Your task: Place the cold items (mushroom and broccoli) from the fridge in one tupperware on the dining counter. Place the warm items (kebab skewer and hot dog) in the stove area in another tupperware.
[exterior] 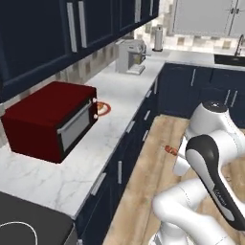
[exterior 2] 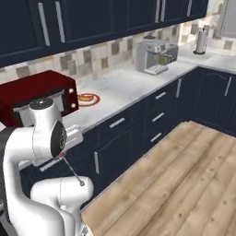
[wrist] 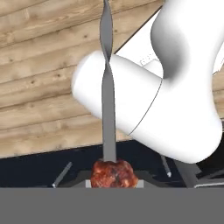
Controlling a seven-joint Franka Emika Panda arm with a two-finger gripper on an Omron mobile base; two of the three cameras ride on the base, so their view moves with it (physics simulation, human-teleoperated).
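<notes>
My gripper [wrist: 114, 183] is shut on the kebab skewer [wrist: 108, 113]. Its twisted metal rod runs up the hand view, and a chunk of browned meat [wrist: 114, 173] sits right at the fingertips. From the left base view a red bit of the skewer [exterior: 170, 150] pokes out beside my wrist, over the wooden floor. In the right base view the thin rod [exterior 2: 73, 170] slants down from my hand in front of the lower cabinets. A red-rimmed plate [exterior: 103, 109] [exterior 2: 87, 98] on the counter carries a bun-coloured item that looks like the hot dog.
A red toaster oven [exterior: 50, 119] [exterior 2: 37, 92] stands on the marble counter [exterior: 119, 91] next to the plate. Farther along are a coffee machine [exterior: 130, 55] [exterior 2: 156, 55] and a paper towel roll [exterior: 158, 38]. A black stovetop corner [exterior: 24, 225] lies near left. The wooden floor [exterior 2: 184, 175] is open.
</notes>
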